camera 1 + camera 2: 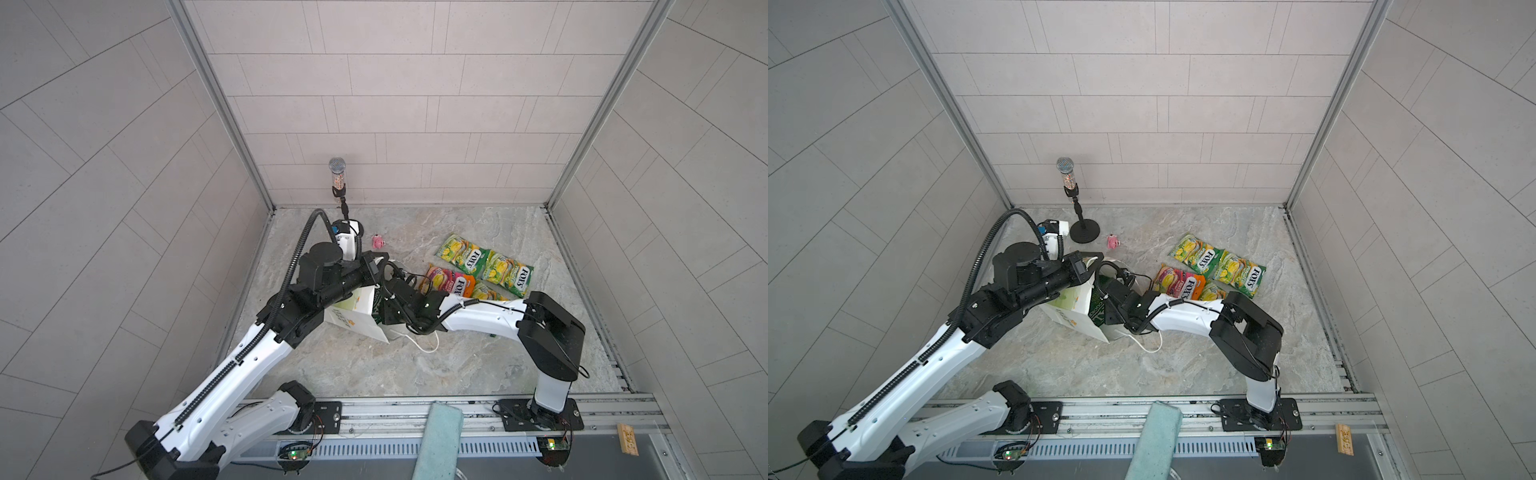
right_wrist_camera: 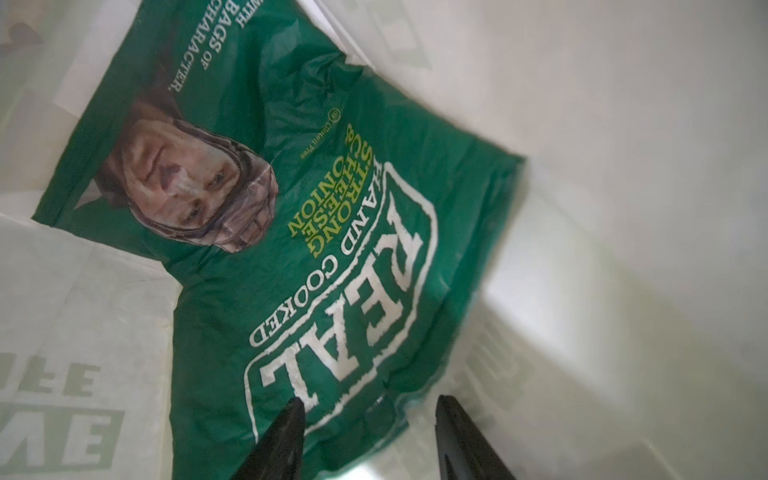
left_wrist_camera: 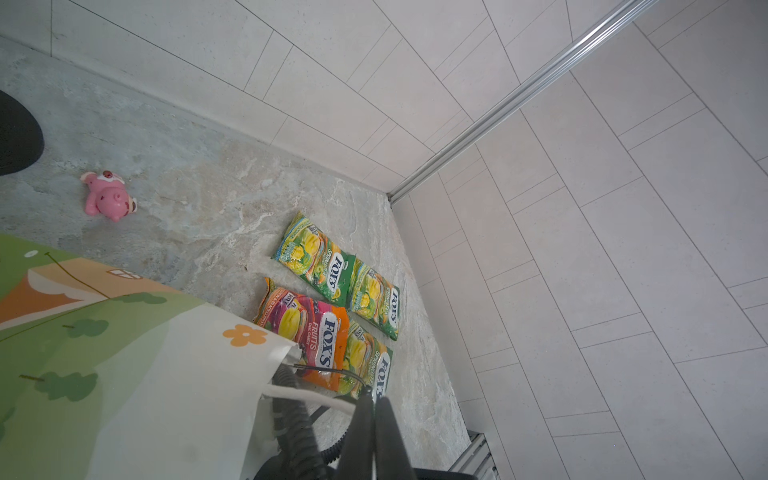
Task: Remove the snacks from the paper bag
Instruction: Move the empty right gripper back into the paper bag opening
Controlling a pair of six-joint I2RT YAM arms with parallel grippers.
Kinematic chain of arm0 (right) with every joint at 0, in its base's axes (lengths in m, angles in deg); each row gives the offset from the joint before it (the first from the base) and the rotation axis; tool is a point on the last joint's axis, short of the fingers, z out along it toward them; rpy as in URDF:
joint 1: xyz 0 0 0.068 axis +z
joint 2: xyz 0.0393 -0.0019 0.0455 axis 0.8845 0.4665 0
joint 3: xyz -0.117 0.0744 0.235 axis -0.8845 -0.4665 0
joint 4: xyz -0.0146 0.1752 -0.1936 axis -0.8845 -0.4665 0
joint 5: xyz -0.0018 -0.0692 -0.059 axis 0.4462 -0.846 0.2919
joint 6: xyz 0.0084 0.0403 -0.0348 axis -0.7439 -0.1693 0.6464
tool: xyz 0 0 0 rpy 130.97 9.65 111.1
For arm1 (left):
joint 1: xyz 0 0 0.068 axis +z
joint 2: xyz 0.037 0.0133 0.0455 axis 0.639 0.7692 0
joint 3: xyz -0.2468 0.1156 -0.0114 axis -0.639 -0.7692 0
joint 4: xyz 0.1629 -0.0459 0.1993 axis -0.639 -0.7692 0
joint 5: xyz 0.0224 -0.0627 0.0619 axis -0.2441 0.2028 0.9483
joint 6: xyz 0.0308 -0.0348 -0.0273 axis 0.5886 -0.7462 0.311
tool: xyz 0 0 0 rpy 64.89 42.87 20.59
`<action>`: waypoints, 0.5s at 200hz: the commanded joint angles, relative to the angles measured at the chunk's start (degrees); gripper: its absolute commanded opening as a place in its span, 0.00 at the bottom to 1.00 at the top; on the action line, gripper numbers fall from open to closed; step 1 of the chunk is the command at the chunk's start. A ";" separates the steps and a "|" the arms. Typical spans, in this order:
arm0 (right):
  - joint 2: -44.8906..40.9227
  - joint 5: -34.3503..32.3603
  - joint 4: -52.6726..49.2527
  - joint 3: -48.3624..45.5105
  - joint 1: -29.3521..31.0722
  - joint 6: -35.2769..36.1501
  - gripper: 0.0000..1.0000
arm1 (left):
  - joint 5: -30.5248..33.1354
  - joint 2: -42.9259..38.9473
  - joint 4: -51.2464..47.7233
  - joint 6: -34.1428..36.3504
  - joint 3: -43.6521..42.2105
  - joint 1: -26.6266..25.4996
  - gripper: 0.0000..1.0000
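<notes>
Marbled grey worktop (image 1: pixel 415 374) between pale tiled walls, tall white paper bag (image 1: pixel 365 320) left of centre, its white cord handle (image 3: pixel 307 397) clenched in left fingers (image 3: pixel 374 415), right fingers (image 2: pixel 368 419) released inside, astride dark green REAL crisp packet (image 2: pixel 332 208), four glossy FOX'S packets (image 1: pixel 461 253) lying far right.

Lab test cell: tiled walls (image 1: pixel 395 83), aluminium frame (image 1: pixel 222 104), rail-mounted arms (image 1: pixel 249 353).

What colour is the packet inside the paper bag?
Dark green packet with white and yellow lettering; it shows best in the right wrist view.
</notes>
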 commanded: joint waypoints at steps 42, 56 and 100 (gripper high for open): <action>3.73 5.39 5.31 2.33 -0.39 -1.12 0.45 | -0.14 0.36 3.02 -0.67 4.28 -0.30 0.00; 3.25 5.88 6.64 2.02 -0.51 -0.63 0.40 | 0.35 -0.01 2.83 -0.49 4.09 -0.29 0.00; -1.96 5.02 11.60 -3.16 -0.83 0.47 0.00 | 1.77 -1.97 0.86 0.63 2.79 -0.22 0.00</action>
